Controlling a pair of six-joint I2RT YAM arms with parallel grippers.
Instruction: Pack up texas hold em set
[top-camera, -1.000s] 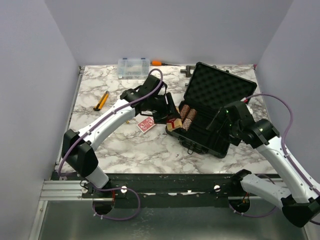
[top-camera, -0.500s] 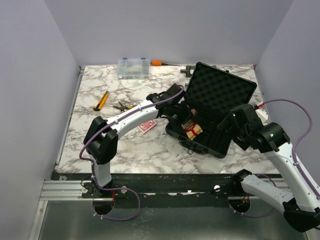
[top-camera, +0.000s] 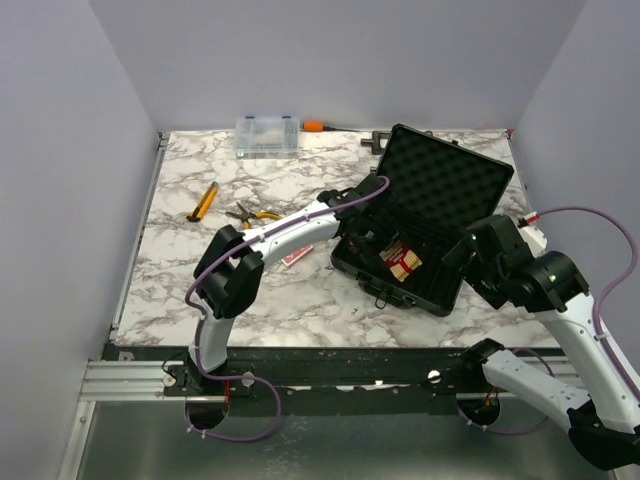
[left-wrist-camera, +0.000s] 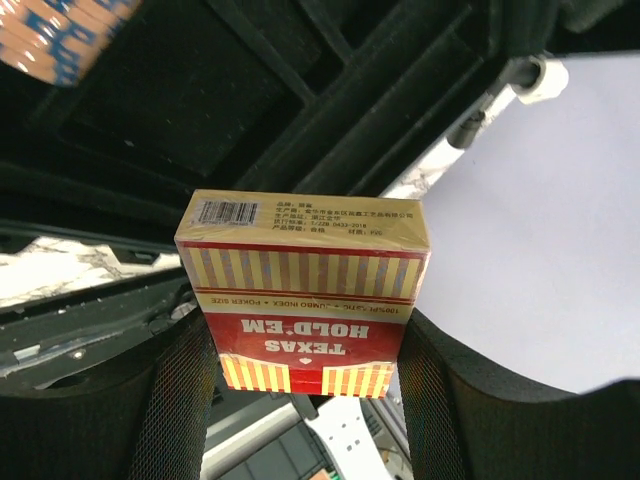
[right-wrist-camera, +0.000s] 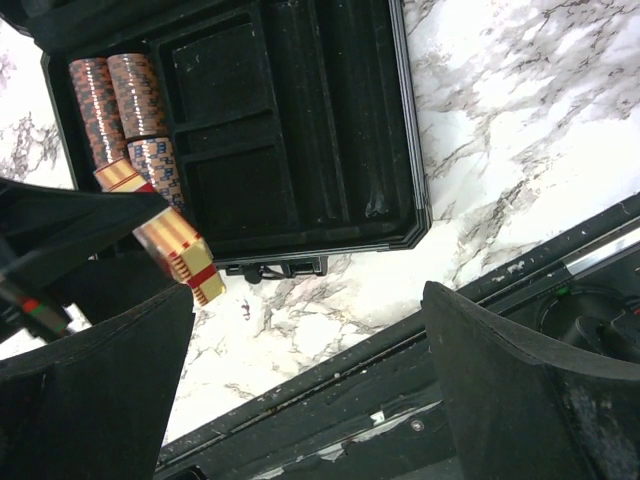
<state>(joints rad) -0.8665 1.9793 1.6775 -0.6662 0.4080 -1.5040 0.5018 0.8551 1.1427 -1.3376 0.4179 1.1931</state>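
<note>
Card deck (left-wrist-camera: 305, 250) is clamped by the left gripper (left-wrist-camera: 303, 325), directly above the case (right-wrist-camera: 300, 150). The right gripper (right-wrist-camera: 310, 300) is held wide, empty.

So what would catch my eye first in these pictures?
The open black case on the marble table, foam lid up. The left gripper holds a red Texas Hold'em deck over it, and chip rolls sit in one corner.

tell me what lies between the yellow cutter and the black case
Top view: orange-handled pliers on the marble, then the left arm extended over the case.
</note>
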